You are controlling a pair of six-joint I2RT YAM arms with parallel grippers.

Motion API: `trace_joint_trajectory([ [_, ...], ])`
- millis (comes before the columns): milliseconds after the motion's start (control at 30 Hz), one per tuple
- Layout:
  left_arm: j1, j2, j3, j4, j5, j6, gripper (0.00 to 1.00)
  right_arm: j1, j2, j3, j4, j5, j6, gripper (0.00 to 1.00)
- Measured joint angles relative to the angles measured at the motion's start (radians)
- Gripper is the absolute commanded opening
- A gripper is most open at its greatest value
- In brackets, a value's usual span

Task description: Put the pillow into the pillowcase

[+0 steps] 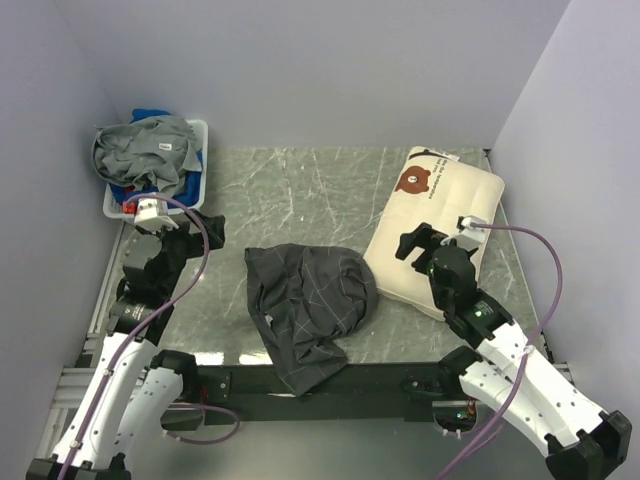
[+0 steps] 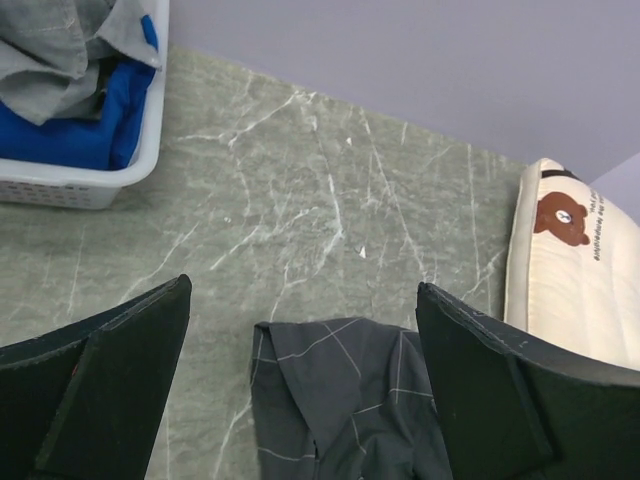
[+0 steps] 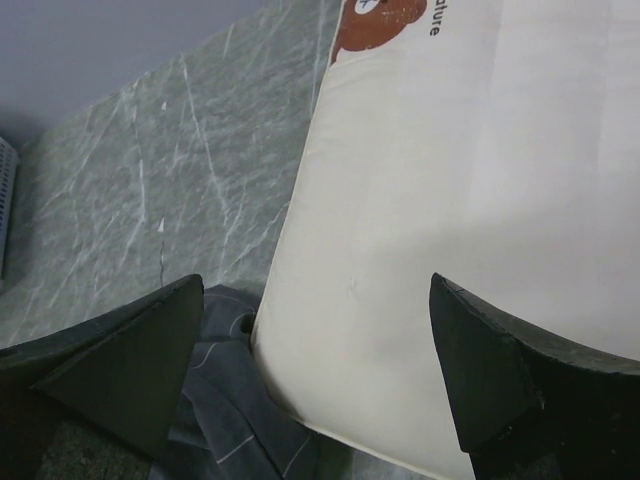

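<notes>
Pillow [image 1: 440,195] with bear face, text line unreadable, touching crumpled pillowcase [image 1: 305,295], left gripper [image 2: 302,290] and right gripper [image 3: 315,283] wide, empty

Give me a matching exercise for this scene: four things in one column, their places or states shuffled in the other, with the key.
Column A
1. pillow
2. pillowcase
3. basket
4. right end effector

Column B
a. crumpled, mid-table, toward the near edge
b. open, over the pillow's near corner
c. far left corner, with clothes in it
d. lying flat on the right side

Pairs: 1-d; 2-a; 3-c; 4-b
</notes>
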Motion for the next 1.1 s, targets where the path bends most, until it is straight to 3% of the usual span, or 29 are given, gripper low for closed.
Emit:
trace_joint_trajectory([
  [100,0.0,0.004,0.011,-0.034,-0.043,-0.037,0.99,0.0,-0.033,0.0,-0.003,0.005,-0.008,1.0],
  [267,0.003,-0.044,0.008,-0.177,-0.219,-0.22,0.99,0.0,-0.068,0.0,-0.007,0.004,0.001,1.0],
  [500,-0.013,-0.024,-0.002,-0.181,-0.162,-0.297,0.99,0.0,-0.038,-0.009,-0.009,0.003,0.018,1.0],
  [567,-0.071,0.036,-0.001,-0.19,-0.158,-0.308,0.99,0.0,-0.014,-0.009,-0.008,-0.011,0.022,1.0],
  [667,-0.256,0.109,-0.001,-0.222,-0.223,-0.333,0.99,0.0,0.027,-0.009,-0.002,-0.038,0.024,1.0],
  [867,-0.605,0.203,0.038,-0.341,-0.474,-0.466,0.99,0.0,0.147,-0.008,0.018,-0.128,0.014,1.0],
  [967,-0.693,0.335,0.132,-0.478,-0.595,-0.593,1.0,0.0,0.181,-0.008,0.021,-0.185,0.0,1.0],
  [1100,-0.707,0.479,0.207,-0.533,-0.614,-0.672,0.99,0.007,0.187,-0.008,0.022,-0.238,-0.008,1.0],
])
